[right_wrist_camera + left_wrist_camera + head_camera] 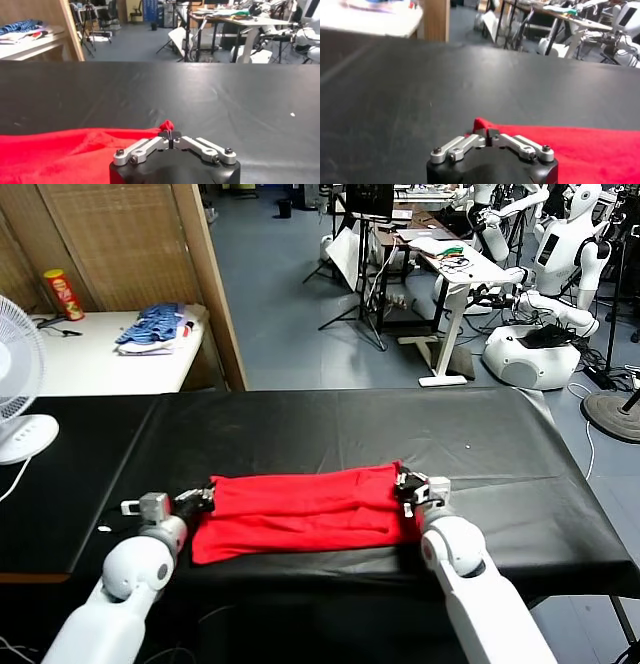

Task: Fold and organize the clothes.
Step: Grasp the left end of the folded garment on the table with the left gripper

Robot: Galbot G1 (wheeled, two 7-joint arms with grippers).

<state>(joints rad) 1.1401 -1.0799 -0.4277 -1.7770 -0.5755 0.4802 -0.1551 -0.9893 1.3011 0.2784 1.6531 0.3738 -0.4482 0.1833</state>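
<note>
Careful: both claws, left (207, 497) and right (407, 486), pinch the shirt's (300, 512) ends; pull unevenly and a corner slips out.

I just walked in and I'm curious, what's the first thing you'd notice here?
The bright red T-shirt, lying partly folded on the near part of the black table. The left gripper pinches its left corner and the right gripper pinches its right corner, both shut on the cloth.
</note>
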